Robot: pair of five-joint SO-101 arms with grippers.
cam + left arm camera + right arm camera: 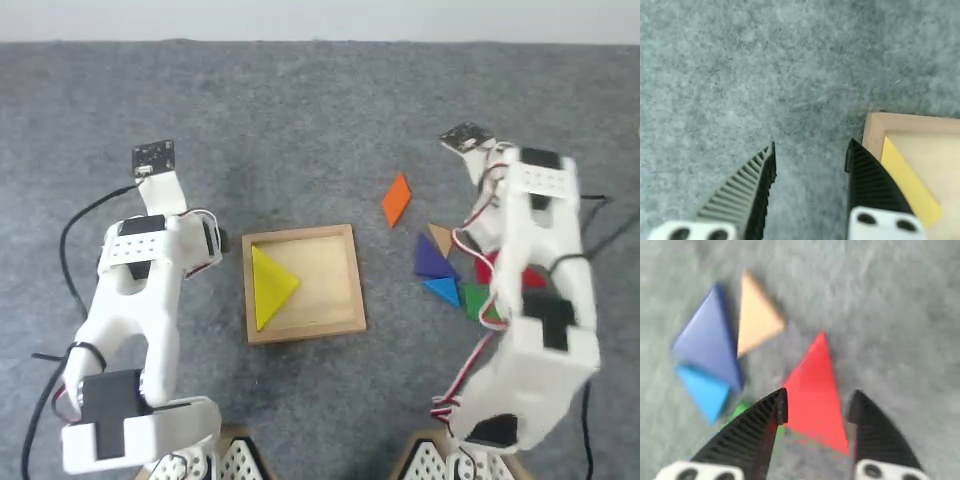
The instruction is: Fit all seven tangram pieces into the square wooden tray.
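The left arm [135, 320] and right arm [535, 290] are boxy white plastic shells with black motor blocks, trailing black, red and white cables [70, 250]. The jaws are black, ribbed and pointed, on white mounts with dark screw holes.

The right arm [537, 235] hides most of the red triangle [486, 268] and green piece [474, 300]; the left wrist view crops the tray [873, 131].

Grey felt mat [300, 130] underneath.
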